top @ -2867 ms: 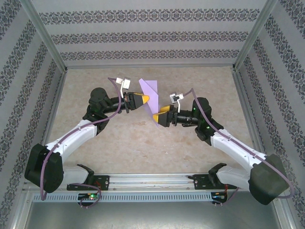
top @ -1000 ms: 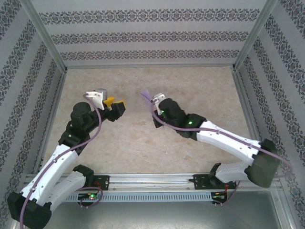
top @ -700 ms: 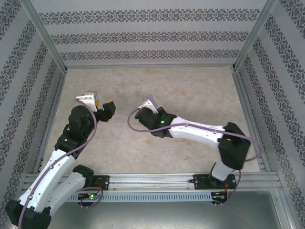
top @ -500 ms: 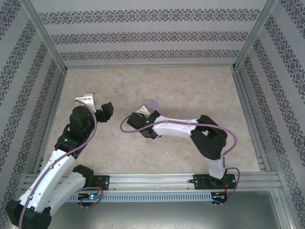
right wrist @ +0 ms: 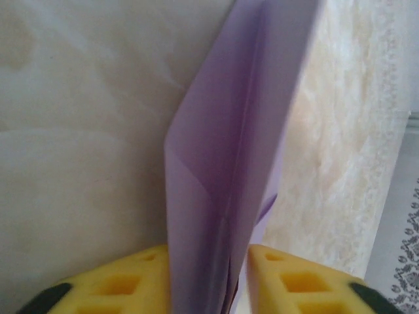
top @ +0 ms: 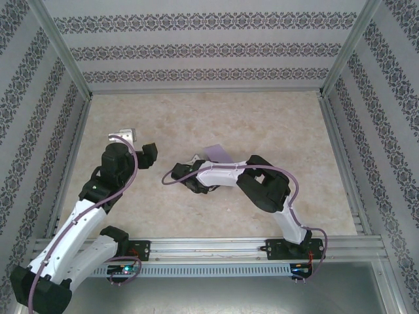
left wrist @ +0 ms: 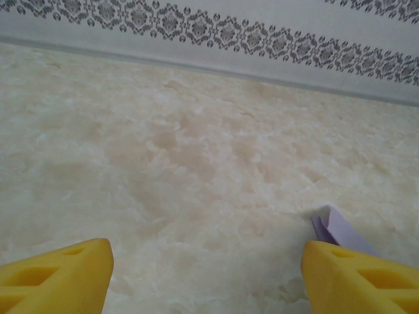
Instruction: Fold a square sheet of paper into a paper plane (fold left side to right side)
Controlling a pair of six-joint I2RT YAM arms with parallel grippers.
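**Position.** The plane [right wrist: 229,144] is near the middle of the desk [top: 275,124], well apart from all four edges. It stands on edge between the fingers of the right pincer [right wrist: 208,252], with its folded layers running away from the wrist. The pictures do not settle whether its lower edge rests on the desk.

**Pincers.** The right pincer is narrow, with one finger on each side of the plane. It cannot be told whether the fingers press the paper or merely flank it. The left pincer [left wrist: 206,255] is wide and holds nothing. It is on the left half of the desk, and one lavender corner lies just beyond its right finger.

**Handling.** The plane is judged very light, thin and limp. Its only stiffness is along the creases. The layers spread slightly towards the fingers, so they are likely to spring open when unsupported. The surface looks smooth and may slide on the desk.

**Where to take hold.**
- Grip across all layers, close to the centre crease.
- Avoid the loose outer flaps and the point, which crumple easily.
- Use light pressure, since a hard pinch is likely to leave unwanted creases.
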